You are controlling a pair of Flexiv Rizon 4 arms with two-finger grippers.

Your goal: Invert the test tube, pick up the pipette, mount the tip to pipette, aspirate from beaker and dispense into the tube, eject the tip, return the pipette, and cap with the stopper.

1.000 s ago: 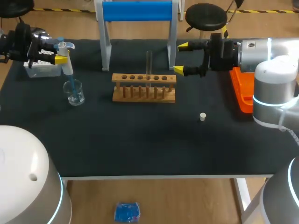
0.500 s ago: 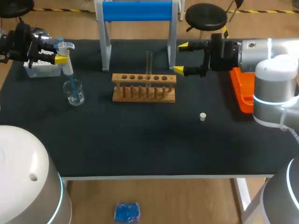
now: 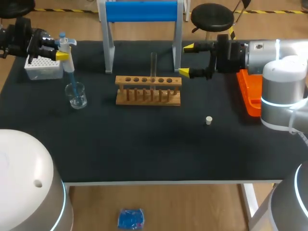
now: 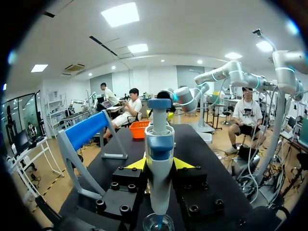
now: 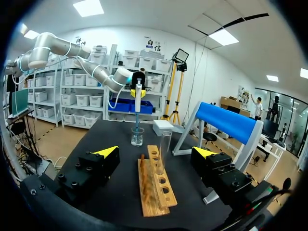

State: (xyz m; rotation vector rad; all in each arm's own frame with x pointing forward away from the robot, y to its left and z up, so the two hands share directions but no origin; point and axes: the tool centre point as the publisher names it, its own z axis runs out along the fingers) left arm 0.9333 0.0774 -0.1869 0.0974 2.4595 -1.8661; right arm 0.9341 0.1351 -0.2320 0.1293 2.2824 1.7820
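Left gripper (image 4: 159,164) clamps the pipette (image 4: 159,144), beaker (image 4: 158,224) just beneath its jaws; a jolt risks dripping. Right gripper's (image 3: 186,59) jaws stand apart.

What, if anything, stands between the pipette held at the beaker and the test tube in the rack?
Nothing visible lies on the table between the pipette and the test tube. A leg of the blue stand rises just behind that line, so a margin seems wise.

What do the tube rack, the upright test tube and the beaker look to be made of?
Tube rack: seemingly unpainted wood, matte light brown. Test tube: clear glass or plastic, cannot tell which; the background shows through it. Beaker: likewise transparent with glossy highlights, glass or clear plastic.
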